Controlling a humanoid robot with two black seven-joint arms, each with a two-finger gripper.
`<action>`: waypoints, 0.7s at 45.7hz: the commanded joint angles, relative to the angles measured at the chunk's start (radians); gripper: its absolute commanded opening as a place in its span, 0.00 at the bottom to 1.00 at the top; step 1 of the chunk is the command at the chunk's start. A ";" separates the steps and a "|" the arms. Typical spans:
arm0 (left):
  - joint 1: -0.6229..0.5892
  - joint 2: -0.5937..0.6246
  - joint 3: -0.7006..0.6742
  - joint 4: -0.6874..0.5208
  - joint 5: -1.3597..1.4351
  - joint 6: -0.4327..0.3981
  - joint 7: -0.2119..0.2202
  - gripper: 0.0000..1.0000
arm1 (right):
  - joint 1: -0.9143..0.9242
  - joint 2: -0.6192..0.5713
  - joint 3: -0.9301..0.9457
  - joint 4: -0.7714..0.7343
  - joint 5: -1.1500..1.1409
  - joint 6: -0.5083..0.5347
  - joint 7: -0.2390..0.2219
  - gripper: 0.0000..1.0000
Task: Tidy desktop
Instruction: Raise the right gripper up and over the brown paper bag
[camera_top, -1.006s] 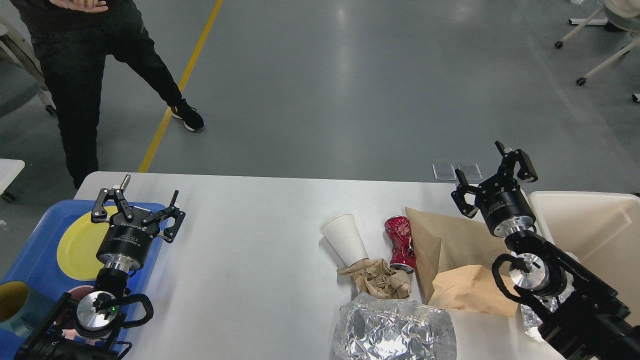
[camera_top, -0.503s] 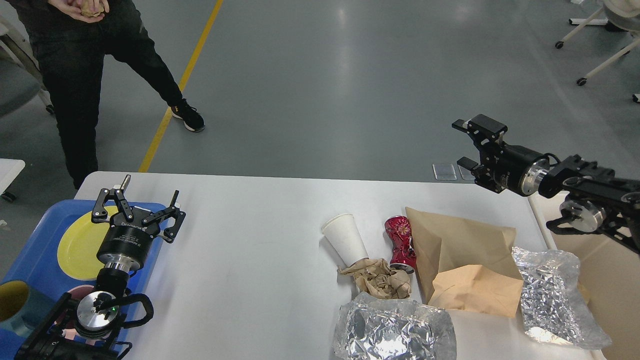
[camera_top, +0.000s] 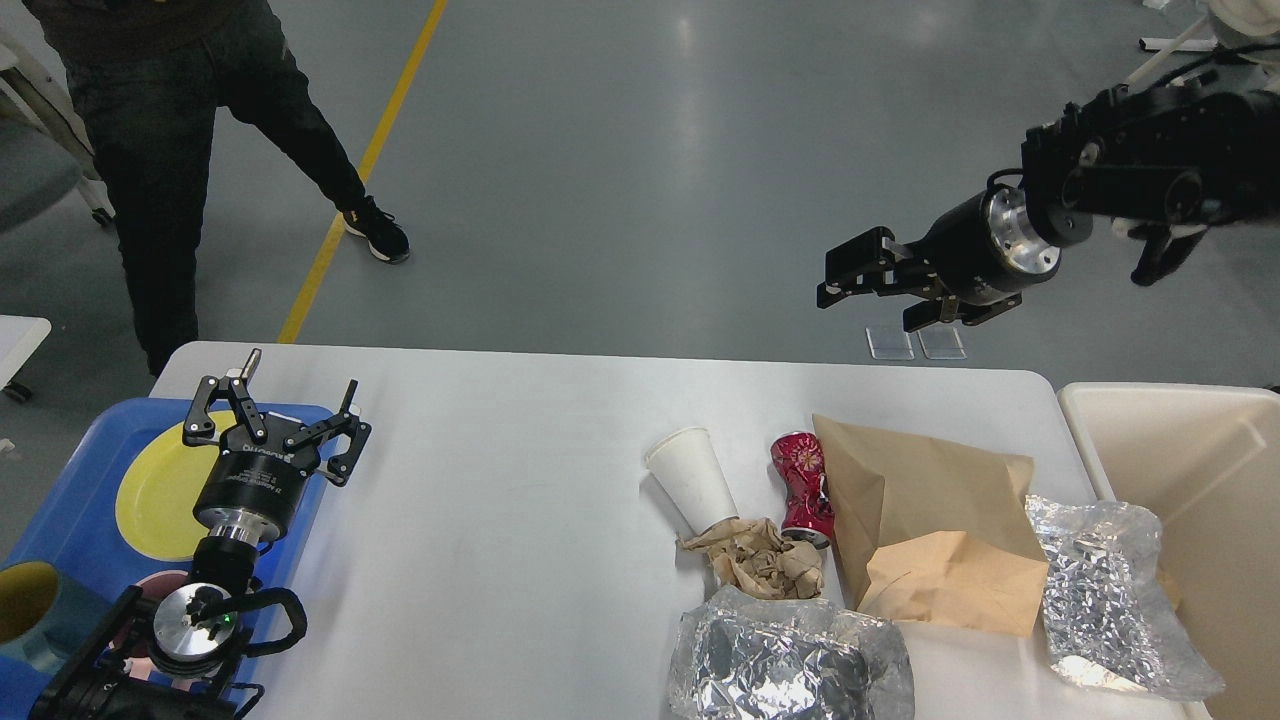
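Observation:
The white desktop (camera_top: 500, 480) holds litter at its right half: a tipped white paper cup (camera_top: 690, 480), a crushed red can (camera_top: 803, 485), a brown paper bag (camera_top: 930, 510), a crumpled brown paper wad (camera_top: 760, 560) and two sheets of crumpled foil, one at the front (camera_top: 790, 660) and one at the right edge (camera_top: 1110, 600). My left gripper (camera_top: 280, 397) is open and empty over the right edge of the blue tray (camera_top: 60, 540). My right gripper (camera_top: 870, 298) is open and empty, raised high over the far part of the table and pointing mostly down.
A beige bin (camera_top: 1200, 470) stands against the table's right side. The blue tray holds a yellow plate (camera_top: 155, 500) and a teal cup (camera_top: 25, 600). A person in black (camera_top: 170, 150) stands beyond the far left corner.
My right arm has swung up and back from low over the table's right side to high over the far part of the table, its gripper now pointing mostly down. The right foil sheet is uncovered. The left arm has not moved.

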 joint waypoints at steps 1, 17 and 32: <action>0.000 0.002 0.000 0.001 0.000 0.000 0.000 0.97 | 0.167 0.026 -0.016 0.151 0.009 0.089 -0.170 1.00; 0.000 0.002 0.000 0.001 0.000 0.000 0.000 0.97 | 0.438 -0.028 0.000 0.493 0.127 0.139 -0.417 1.00; 0.000 0.002 0.000 0.001 0.000 0.000 0.000 0.97 | 0.425 -0.068 0.014 0.505 0.135 0.136 -0.428 1.00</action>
